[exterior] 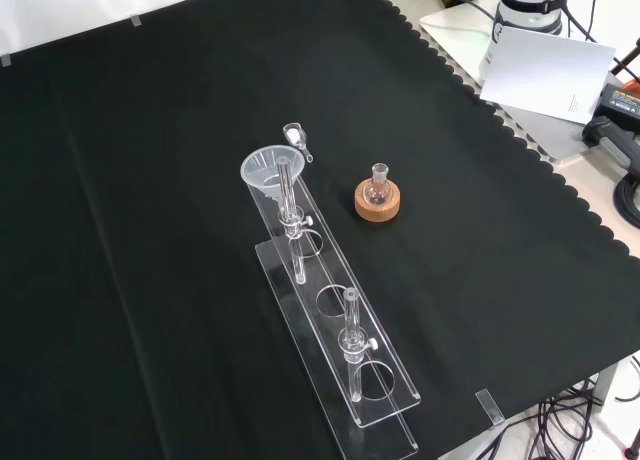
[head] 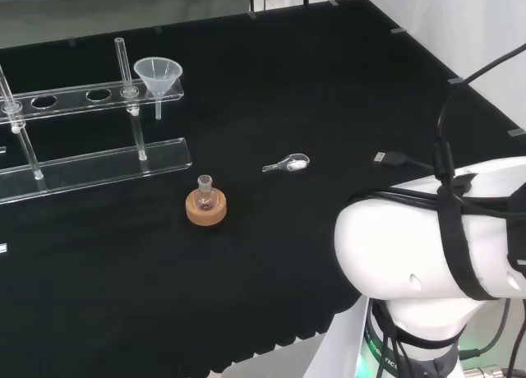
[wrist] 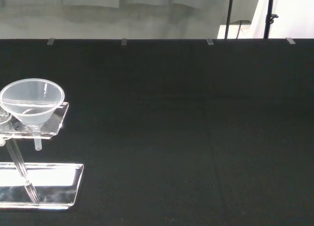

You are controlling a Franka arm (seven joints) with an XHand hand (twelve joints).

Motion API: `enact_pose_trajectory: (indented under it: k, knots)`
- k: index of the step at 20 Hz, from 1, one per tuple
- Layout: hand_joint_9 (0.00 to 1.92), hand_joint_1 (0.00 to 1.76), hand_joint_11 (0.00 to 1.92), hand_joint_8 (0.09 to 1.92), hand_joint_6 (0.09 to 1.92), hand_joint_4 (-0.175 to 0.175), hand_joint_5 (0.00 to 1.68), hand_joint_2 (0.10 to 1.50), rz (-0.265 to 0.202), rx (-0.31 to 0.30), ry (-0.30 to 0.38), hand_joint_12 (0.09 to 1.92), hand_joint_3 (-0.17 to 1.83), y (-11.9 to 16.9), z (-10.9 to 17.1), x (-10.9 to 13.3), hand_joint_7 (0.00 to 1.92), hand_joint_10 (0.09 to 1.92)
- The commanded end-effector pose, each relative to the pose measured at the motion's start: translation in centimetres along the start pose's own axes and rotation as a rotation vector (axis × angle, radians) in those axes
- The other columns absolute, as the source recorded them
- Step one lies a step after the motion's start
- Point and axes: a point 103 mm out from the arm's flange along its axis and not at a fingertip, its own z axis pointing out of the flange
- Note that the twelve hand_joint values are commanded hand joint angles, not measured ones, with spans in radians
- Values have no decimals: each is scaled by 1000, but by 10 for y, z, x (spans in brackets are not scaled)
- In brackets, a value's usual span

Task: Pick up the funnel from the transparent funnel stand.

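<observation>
Clear conical funnel sits in the end hole of the transparent funnel stand, stem hanging below the upper plate. A small round flask rests on a cork ring, seen in head and front views. Hand state: cannot tell.

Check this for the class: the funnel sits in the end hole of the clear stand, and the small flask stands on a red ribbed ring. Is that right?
One detail is wrong. The flask stands on a cork ring, not a red ribbed one; the front view shows its brown cork plainly. The rest holds: the funnel sits in the end hole of the clear stand.
</observation>
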Motion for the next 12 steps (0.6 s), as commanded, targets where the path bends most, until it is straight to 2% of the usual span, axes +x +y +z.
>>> enact_pose_trajectory:
  k: [1,2,3,7,12]
  knots:
    - [43,396,0,87,87,43,54,558,-14,-31,11,309,187,1,-2,1,59,98]
    - [21,353,0,87,87,45,27,550,-26,-50,24,157,136,3,-4,1,30,87]
    - [10,315,0,87,87,45,13,539,-36,-63,30,87,103,5,-4,2,14,87]
    - [0,251,0,87,87,32,0,514,-85,-46,36,87,62,19,2,9,0,87]
    - [0,369,0,87,87,27,0,567,-155,22,29,87,75,46,8,23,0,87]
